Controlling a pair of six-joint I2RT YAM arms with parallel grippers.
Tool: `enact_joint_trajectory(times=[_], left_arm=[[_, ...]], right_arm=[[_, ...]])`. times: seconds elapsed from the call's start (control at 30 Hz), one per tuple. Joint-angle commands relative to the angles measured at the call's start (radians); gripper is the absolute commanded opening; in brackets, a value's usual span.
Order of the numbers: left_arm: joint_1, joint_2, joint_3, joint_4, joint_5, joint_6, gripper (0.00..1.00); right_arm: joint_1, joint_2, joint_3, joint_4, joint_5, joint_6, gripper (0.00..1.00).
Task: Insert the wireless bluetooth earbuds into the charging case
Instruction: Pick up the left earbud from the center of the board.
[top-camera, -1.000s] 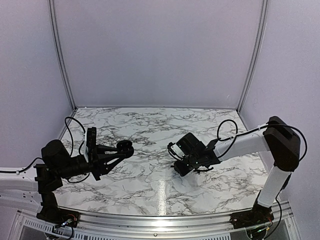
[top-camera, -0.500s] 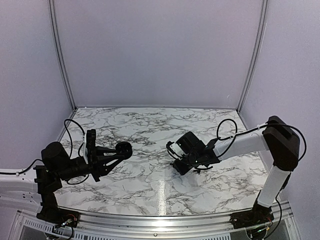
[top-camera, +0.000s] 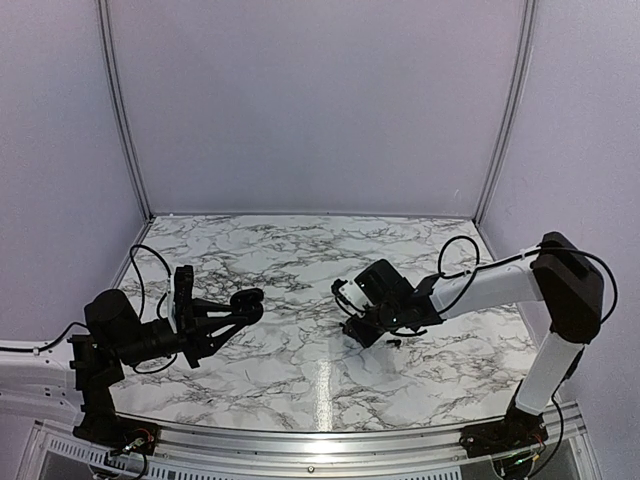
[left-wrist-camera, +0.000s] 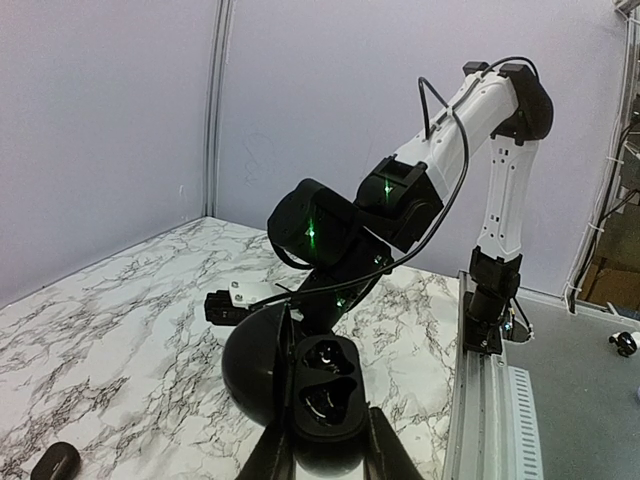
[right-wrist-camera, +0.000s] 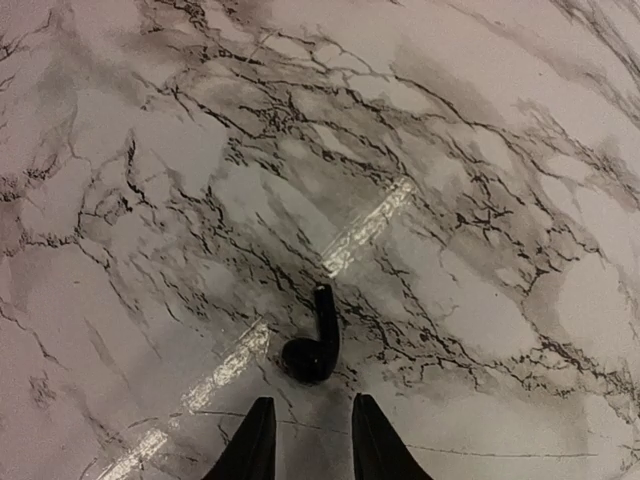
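Black and slightly parted, the right jaws hang empty at the bottom edge of the right wrist view, with one earbud (right-wrist-camera: 313, 348) lying on the marble surface (right-wrist-camera: 480, 150) just above them in the frame. At low centre of the left wrist view, the left jaws are clamped on the open charging case (left-wrist-camera: 322, 392). Pickup looks to be the step in hand. Next, the right jaws need to lower astride the earbud and close.

This looks like a robot lab. A left arm (top-camera: 140, 335) and a right arm (top-camera: 495, 283) are bolted to a metal rail (top-camera: 300, 434) at the edge of a marble-look surface (top-camera: 290, 370), with plain pale walls (top-camera: 320, 100) around.
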Motion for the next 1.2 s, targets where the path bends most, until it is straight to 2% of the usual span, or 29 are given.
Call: enact_joint_trajectory(times=[0.0,0.53,1.17], left_arm=[[-0.005,-0.019,-0.010,0.012,-0.011,-0.001,0.00],[-0.003,-0.008,-0.009,0.013,-0.002,0.007,0.00],[-0.003,-0.004,-0.017,0.016,-0.014,0.018,0.00]], right_arm=[[-0.023,-0.039,-0.005,0.061,-0.049,0.017,0.32],[-0.070,0.008,-0.042,0.191,-0.192,-0.038,0.35],[-0.069,0.080,-0.070,0.228,-0.130,-0.107,0.34]])
